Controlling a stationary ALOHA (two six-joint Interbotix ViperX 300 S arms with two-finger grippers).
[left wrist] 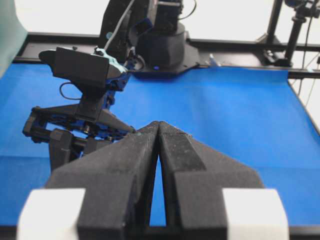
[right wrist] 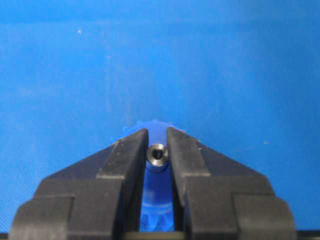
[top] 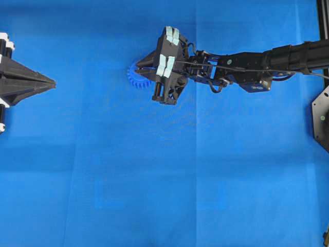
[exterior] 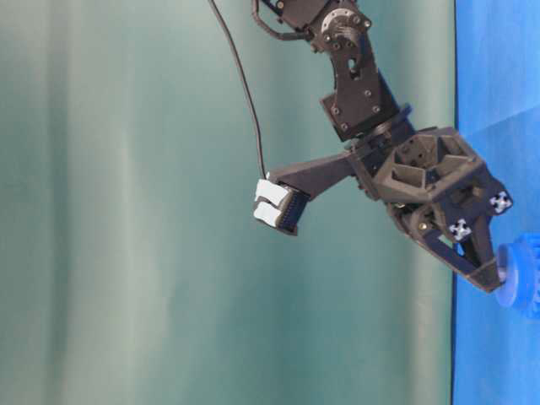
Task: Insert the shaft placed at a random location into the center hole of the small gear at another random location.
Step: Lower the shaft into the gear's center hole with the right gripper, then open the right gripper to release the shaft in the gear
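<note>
The small blue gear lies flat on the blue cloth, partly under my right gripper. In the right wrist view the gripper is shut on the shaft, a small silver pin seen end-on, which stands upright over the gear's hub. The center hole is hidden under the shaft. In the table-level view the fingertips touch the gear. My left gripper is shut and empty at the far left, far from the gear; its tips meet in the left wrist view.
The blue cloth covers the table. The right arm reaches in from the right edge. A black mount sits at the right edge. In the left wrist view the right arm is ahead on the left.
</note>
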